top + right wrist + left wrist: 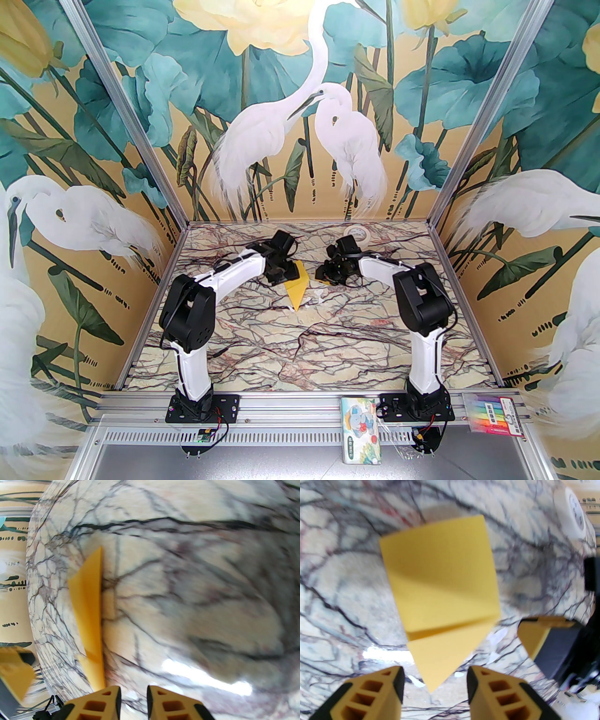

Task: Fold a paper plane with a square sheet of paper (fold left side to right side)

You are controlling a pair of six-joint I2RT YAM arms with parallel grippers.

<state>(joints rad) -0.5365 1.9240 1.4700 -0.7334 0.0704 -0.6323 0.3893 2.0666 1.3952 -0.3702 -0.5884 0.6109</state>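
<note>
Blocking the view: from above, the left arm's black wrist covers the far left part of the yellow paper sheet [298,287]. The left fingertips are lost under the wrist there, but a bit of the right gripper's yellow fingers shows. Both wrist views are smeared.
In full view: the tape roll [571,515] is whole near the top right corner of the left wrist view.
Near rail: a tissue pack [362,430] and a marker pack [492,415] lie beside the right arm's base.
Open room: the marble-patterned table [300,347] is bare from the bases to the sheet's tip. Small white scraps [318,296] lie just right of that tip.
Yellow paper sheet: mid-table between the grippers, folded to a point that aims at the bases, with one flap raised along a crease.
Left gripper [434,669]: released, its fingers well parted over the pointed end, gripping nothing.
Right gripper [134,687]: narrowly parted and grasping nothing. The sheet's edge runs just left of its fingers.
Far edge: the tape roll sits by the back wall, right of centre.
Room: egret mural walls [281,117] between aluminium posts.
</note>
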